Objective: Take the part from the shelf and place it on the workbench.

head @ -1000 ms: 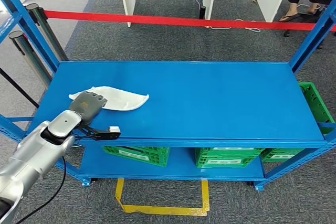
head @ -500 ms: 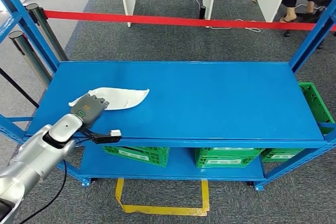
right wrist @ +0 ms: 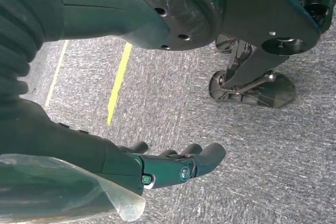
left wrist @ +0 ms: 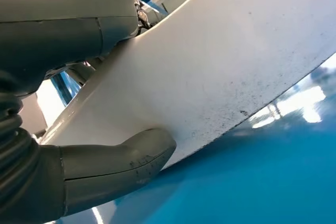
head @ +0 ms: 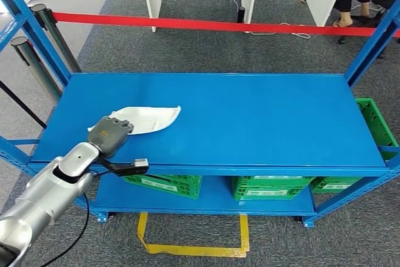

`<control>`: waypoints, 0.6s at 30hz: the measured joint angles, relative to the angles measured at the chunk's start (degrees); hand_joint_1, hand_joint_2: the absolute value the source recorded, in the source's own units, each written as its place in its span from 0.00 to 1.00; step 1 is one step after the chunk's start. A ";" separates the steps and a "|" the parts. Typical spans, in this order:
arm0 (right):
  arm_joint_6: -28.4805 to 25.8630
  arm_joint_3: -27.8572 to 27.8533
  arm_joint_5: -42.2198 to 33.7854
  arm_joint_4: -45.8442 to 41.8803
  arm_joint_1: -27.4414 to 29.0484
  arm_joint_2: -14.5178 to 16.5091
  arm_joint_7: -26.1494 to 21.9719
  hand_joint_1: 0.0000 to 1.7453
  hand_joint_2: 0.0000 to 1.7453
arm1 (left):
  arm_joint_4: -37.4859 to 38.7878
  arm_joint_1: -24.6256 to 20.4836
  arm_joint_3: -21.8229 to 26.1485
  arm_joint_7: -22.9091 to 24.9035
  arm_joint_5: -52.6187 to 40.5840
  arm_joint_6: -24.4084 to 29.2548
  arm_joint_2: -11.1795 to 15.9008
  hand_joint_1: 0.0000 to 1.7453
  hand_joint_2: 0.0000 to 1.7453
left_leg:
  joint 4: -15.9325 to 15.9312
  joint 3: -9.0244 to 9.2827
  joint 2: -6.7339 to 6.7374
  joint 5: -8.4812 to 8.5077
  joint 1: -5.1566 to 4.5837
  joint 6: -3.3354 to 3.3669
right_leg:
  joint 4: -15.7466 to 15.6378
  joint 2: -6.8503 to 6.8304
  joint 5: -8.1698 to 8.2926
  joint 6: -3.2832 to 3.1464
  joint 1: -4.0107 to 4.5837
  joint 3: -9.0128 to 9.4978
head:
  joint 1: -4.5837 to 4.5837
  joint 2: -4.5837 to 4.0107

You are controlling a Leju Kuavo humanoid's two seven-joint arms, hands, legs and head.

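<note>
On the blue shelf [head: 245, 117], left hand [head: 109, 134] grips white part [head: 146, 118] (red barrier tape [head: 212, 25] beyond).

left hand [head: 109, 133] sitting on the near-left end of the white curved part [head: 150, 117], looks like it's gripping it but fingers are hidden | part lies on the blue shelf [head: 245, 117] top deck | green crates [head: 162, 183] on the lower level | red barrier tape [head: 212, 25] behind
</note>
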 joint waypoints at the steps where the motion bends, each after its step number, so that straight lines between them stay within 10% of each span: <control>1: -0.01 0.09 0.01 0.00 0.00 0.00 -0.01 0.00 1.00 | -0.43 0.41 0.25 -0.36 0.37 0.34 -0.07 1.00 1.00 | 0.00 0.00 0.00 0.00 0.00 0.00 | 0.00 0.00 0.00 0.00 0.00 0.00 | 0.00 0.00; 11: -0.25 0.32 0.00 0.00 0.04 -0.01 0.00 0.00 1.00 | -4.22 3.55 2.53 -3.29 5.17 1.74 -0.52 1.00 1.00 | 0.00 0.00 0.00 0.00 0.00 0.00 | 0.00 0.01 0.00 0.00 0.00 0.00 | 0.00 0.00; 18: -0.67 0.55 -0.62 0.02 0.15 -0.01 -0.10 0.00 1.00 | -15.50 11.70 8.40 -7.62 18.52 3.13 -0.80 1.00 1.00 | -0.91 0.28 0.26 0.95 0.01 1.14 | -0.04 0.21 0.04 1.14 -0.32 -0.42 | -0.01 0.00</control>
